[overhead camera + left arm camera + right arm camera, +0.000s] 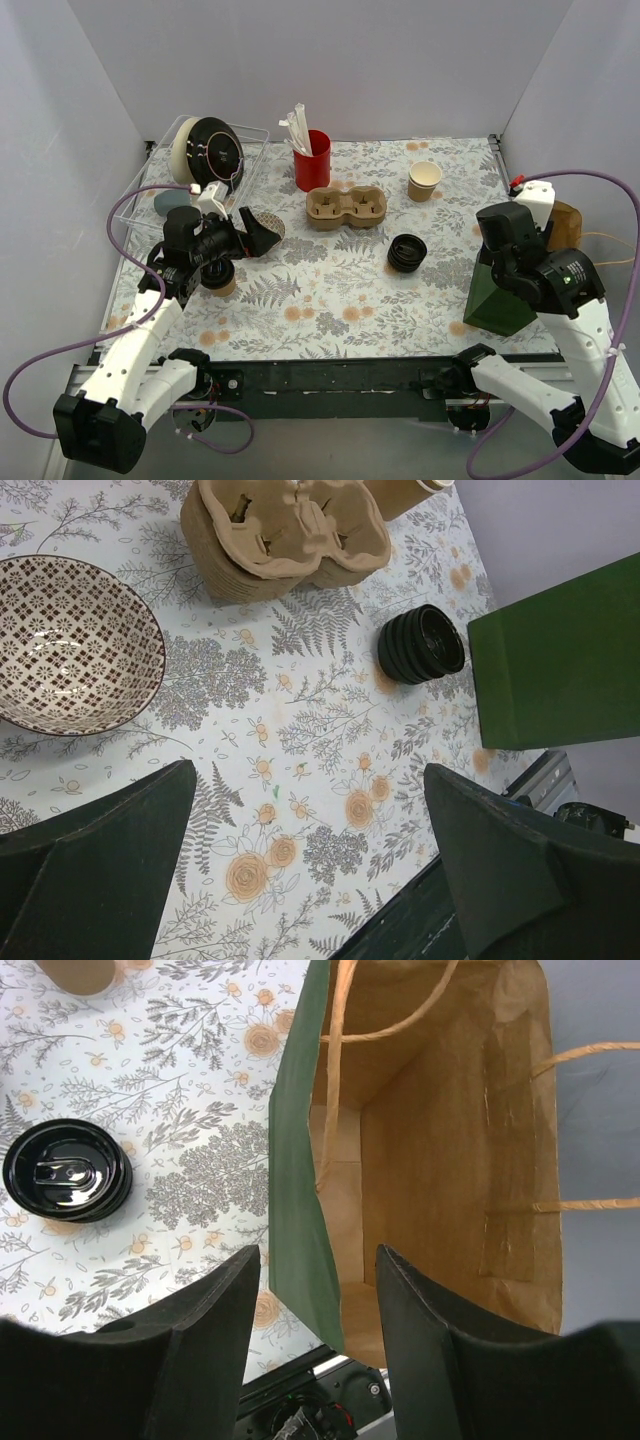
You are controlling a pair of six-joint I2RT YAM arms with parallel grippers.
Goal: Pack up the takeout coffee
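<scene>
Only the top view shows the takeout coffee (pixel 221 287). It is a kraft-brown paper cup under a black lid, standing at about 8 o'clock on the floral tablecloth (pixel 330 310), partly hidden beneath the left arm's wrist. Neither wrist camera catches it. The same view alone shows the red cup (pixel 314 165) holding white straws (pixel 297 125) at 12 o'clock. It also takes in the paler lidless cup (pixel 424 181) at 1 o'clock and the clear plastic bin (pixel 150 185) at 10 o'clock.

The left wrist view shows the left gripper (pixel 310 775) spread wide above the cloth, with nothing between its fingers. At 10 o'clock in that picture sits a glazed bowl (pixel 70 645) with a brown lattice print inside. A moulded-pulp cup carrier (pixel 285 535) is at 12 o'clock and a ribbed stack of black lids (pixel 421 643) at 2 o'clock.

The right wrist view looks straight down into the paper bag (pixel 300 1160), which stands at 4 o'clock on the table. The bag is green outside and plain brown inside, with twisted-paper handles, and its bare floor shows. The right gripper (pixel 315 1260) is about half open with the bag's green wall in the gap. Whether its pads touch the paper cannot be told.
</scene>
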